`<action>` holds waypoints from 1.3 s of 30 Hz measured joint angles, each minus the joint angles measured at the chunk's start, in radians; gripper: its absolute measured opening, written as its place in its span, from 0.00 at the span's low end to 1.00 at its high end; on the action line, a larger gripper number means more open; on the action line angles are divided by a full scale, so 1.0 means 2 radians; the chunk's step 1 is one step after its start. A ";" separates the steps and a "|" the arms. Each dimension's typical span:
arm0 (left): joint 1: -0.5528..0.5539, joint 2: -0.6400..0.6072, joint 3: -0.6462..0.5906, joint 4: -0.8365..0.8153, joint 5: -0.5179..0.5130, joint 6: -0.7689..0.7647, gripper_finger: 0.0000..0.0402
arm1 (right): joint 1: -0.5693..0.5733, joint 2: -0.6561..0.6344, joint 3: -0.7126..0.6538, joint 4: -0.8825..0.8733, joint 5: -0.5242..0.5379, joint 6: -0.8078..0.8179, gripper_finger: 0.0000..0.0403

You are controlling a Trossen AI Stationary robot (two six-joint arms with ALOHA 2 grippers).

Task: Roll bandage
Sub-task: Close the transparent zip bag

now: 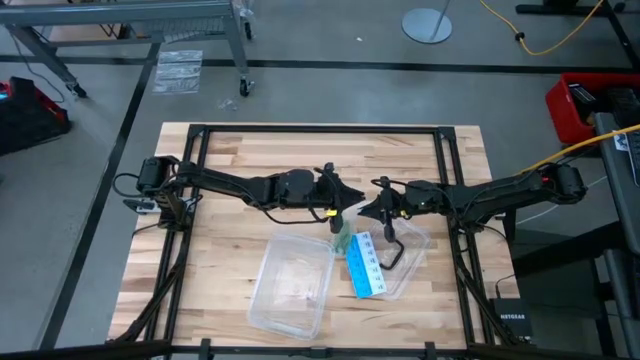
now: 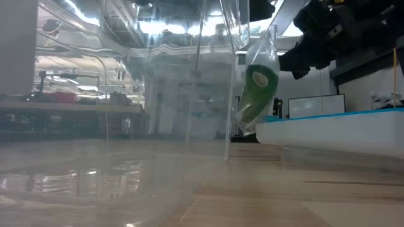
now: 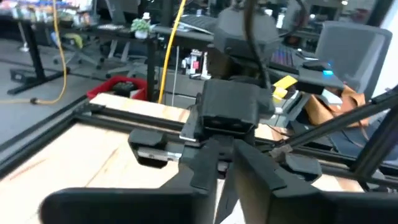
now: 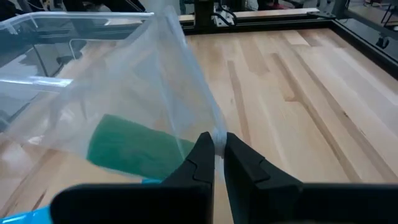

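A rolled dark green bandage (image 4: 130,152) sits inside a clear plastic bag (image 4: 155,81). The bag hangs over the middle of the table, between my two grippers. My right gripper (image 4: 219,142) reaches in from the table's right and is shut on the bag. In the low view the bandage (image 2: 259,88) shows in the bag's lower part, tilted. My left gripper (image 1: 345,196) reaches in from the table's left and stands just across from the right one, above the bandage (image 1: 343,238). The left wrist view does not show the bag plainly. My right gripper pinches the bag's side edge (image 4: 217,132) between its two fingers. The fingers come nearly level from the table's right. The bag hangs slack and slanted from them, with the bandage in its lower part. Whether its lower end touches the table I cannot tell.
A clear plastic container (image 1: 290,285) stands near the front, left of the bag. A blue-and-white card (image 1: 366,265) lies right of the bag, partly on a clear tray (image 1: 408,255). The wooden table (image 1: 250,160) has bare room at the back and left.
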 joint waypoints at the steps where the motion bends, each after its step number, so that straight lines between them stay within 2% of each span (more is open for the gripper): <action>1: 0.000 0.000 0.000 0.000 -0.006 -0.005 0.14 | 0.000 0.000 0.000 -0.001 0.000 0.000 0.05; 8: -0.001 0.000 0.000 -0.005 -0.018 -0.056 0.35 | 0.000 0.000 0.000 0.003 0.048 0.000 0.05; 12: -0.001 0.001 0.000 -0.029 -0.018 -0.059 0.42 | 0.000 0.000 0.000 0.012 0.064 0.001 0.05; 18: -0.004 0.001 -0.001 -0.052 -0.018 -0.060 0.44 | 0.000 0.000 0.000 0.040 0.072 0.004 0.05; 33: -0.011 0.001 -0.001 -0.062 -0.020 -0.063 0.44 | 0.000 0.000 0.000 0.043 0.083 0.024 0.05; 39: -0.010 0.021 -0.001 -0.051 -0.020 -0.065 0.44 | 0.000 0.000 0.000 0.051 0.083 0.024 0.05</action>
